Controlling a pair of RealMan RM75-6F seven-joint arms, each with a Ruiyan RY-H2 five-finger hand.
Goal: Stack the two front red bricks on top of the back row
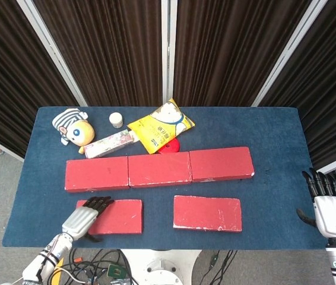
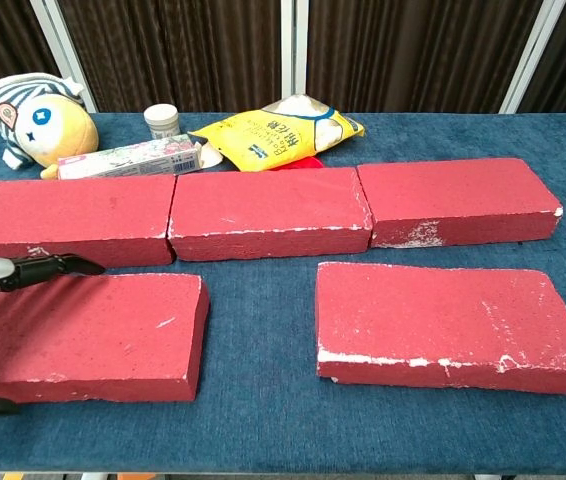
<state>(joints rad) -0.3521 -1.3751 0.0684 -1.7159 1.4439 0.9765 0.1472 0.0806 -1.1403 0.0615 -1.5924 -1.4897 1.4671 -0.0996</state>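
Now left hand [image 1: 87, 216] spreading fingers over left end of front-left brick [image 1: 116, 216], holding nothing; brick's long axis running left-right, back row [image 1: 159, 168] lying just beyond. Right hand [image 1: 330, 212] sitting open, well apart.

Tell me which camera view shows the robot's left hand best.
The head view: the left hand shows whole, lying over the left end of the front-left flat red brick. The chest view catches only dark fingers and a bit of the pale hand at the frame's left edge above that brick.
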